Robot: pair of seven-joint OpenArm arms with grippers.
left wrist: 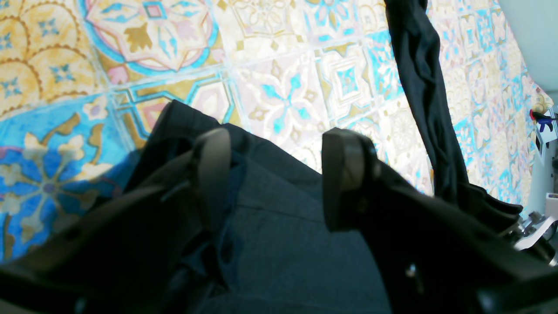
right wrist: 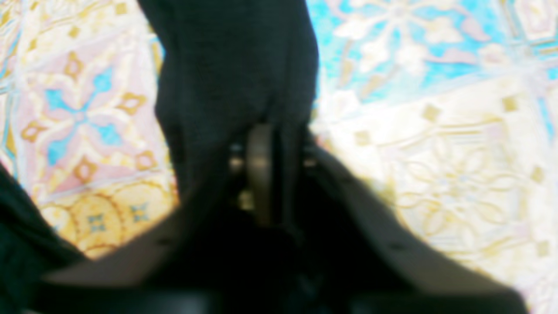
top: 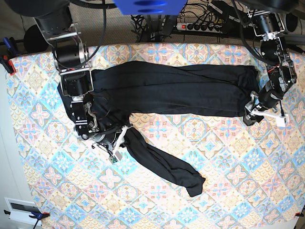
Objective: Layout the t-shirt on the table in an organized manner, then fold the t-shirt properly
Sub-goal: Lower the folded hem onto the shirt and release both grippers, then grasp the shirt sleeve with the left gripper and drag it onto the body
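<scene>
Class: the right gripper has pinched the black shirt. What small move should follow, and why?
Probably draw the right gripper, shut on the black long-sleeved fabric t-shirt, inward and back toward the middle of the shirt: one sleeve trails diagonally, and the left gripper hangs open.

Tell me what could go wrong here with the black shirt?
The right gripper is pinched on the t-shirt by a small bunch of cloth, so a pull might slip free or wrinkle it. The left gripper is open over the other end, holding nothing, so that side could drag across the table.
</scene>
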